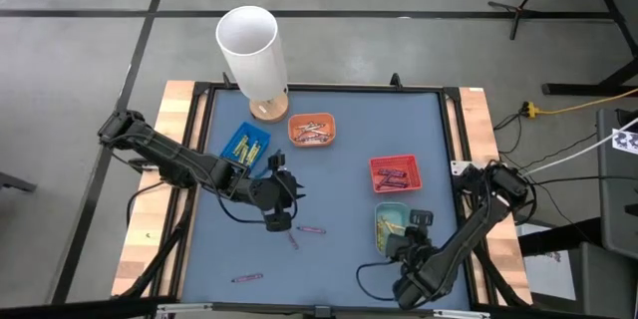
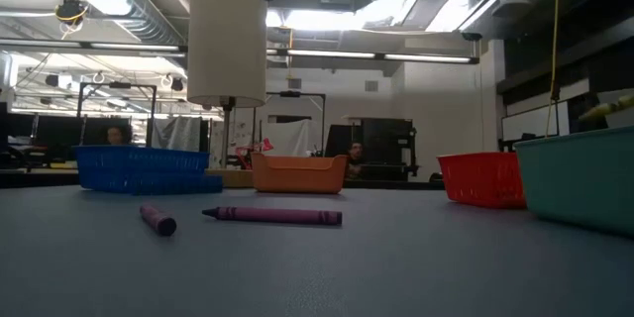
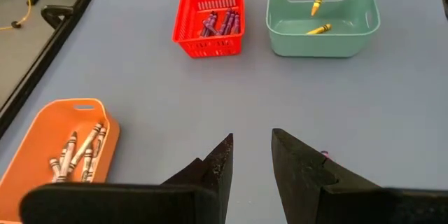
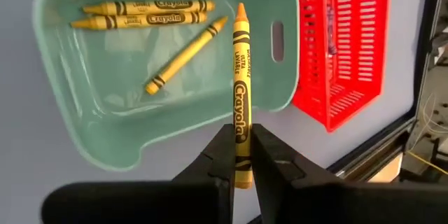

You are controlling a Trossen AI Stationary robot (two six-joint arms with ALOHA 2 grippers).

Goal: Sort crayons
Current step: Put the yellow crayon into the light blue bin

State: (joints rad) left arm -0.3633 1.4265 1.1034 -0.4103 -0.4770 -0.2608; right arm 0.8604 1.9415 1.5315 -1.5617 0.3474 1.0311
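Yellow crayon [image 4: 241, 91] clamped between the right gripper's [image 4: 241, 155] fingers, held by its lower half, tip pointing out past the fingertips. It hangs over the green tray [image 4: 84, 140], reaching in across one of the tray's long walls. Three more yellow crayons [image 4: 143, 14] lie inside the green tray, two side by side along one wall, one at a slant in the middle.

Right arm comes in from the table's right edge, folded back at the elbow, wrist over the green tray [image 1: 389, 231] near the front right of the table.

Left gripper [image 3: 250, 155] holds nothing, fingers apart with an open gap. It hovers near mid-table, just beside the blue tray [image 1: 245, 146]; the left arm [image 1: 169, 159] reaches in from the left edge, stretched high above the mat.

Loose purple crayons on the mat: two [image 1: 304, 232] just in front of the left gripper, one [image 1: 247, 278] near the front edge. In the low view, one long purple crayon [image 2: 274, 216] lies flat with a short one [image 2: 158, 220] beside it.

Red tray [image 3: 210, 19] holds purple crayons. Orange tray [image 3: 42, 147] holds pale grey-white ones. White cylinder [image 1: 251, 50] stands at the back of the table.
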